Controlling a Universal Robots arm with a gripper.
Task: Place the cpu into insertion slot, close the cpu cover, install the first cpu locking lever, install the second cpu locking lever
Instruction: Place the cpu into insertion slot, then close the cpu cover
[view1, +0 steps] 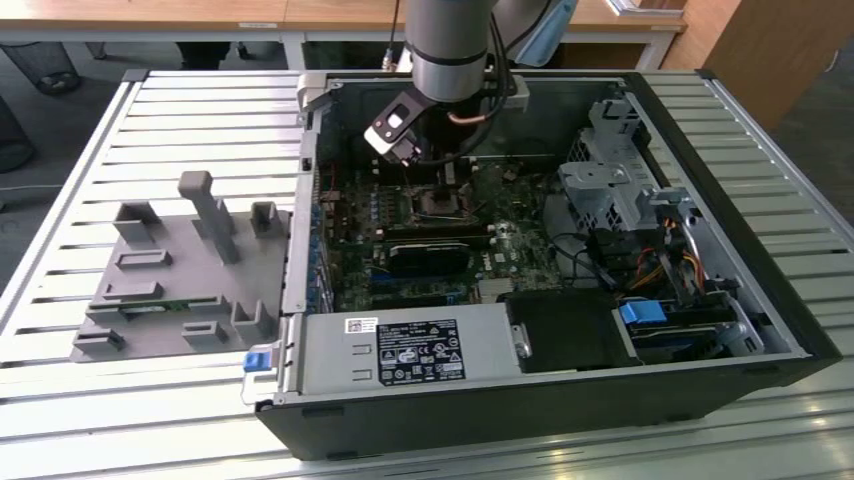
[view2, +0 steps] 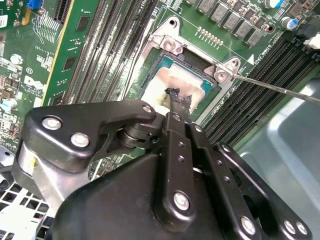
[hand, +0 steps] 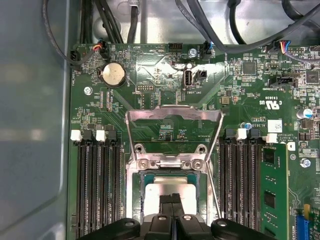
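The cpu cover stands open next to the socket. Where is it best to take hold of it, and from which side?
On the cpu cover, probably the free cross-bar, the edge farthest from its hinge: it is thin, straight and bare. Come from the side away from the cpu, since the frame is swung open that way.

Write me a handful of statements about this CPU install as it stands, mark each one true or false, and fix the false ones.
1. The cpu lies in the insertion slot. True.
2. The cpu cover is closed down over the chip. False: it stands open, tipped back off the slot, with green board showing through its cut-out.
3. The gripper is shut, its tips over the cpu's face. True.
4. The grey fixture sits inside the computer case. False: it lies outside the case on the slatted table, at the exterior view's left.
5. A round coin battery sits on the board beyond the slot. True.
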